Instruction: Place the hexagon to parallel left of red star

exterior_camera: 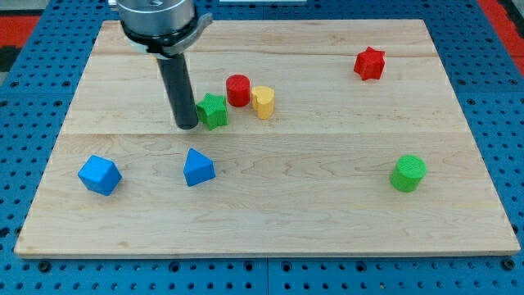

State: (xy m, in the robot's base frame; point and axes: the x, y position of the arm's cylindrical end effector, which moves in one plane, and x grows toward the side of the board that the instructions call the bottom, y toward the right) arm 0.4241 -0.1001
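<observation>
Red star sits apart; my tip is beside green star.

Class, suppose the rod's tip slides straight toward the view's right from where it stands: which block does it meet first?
My tip would meet the green star-shaped block first; it sits right beside it, possibly already touching.

Pale wooden counter made of joined planks, sitting on a blue pegboard-style base full of holes. Bit of red at the top corners. Even lighting.
</observation>
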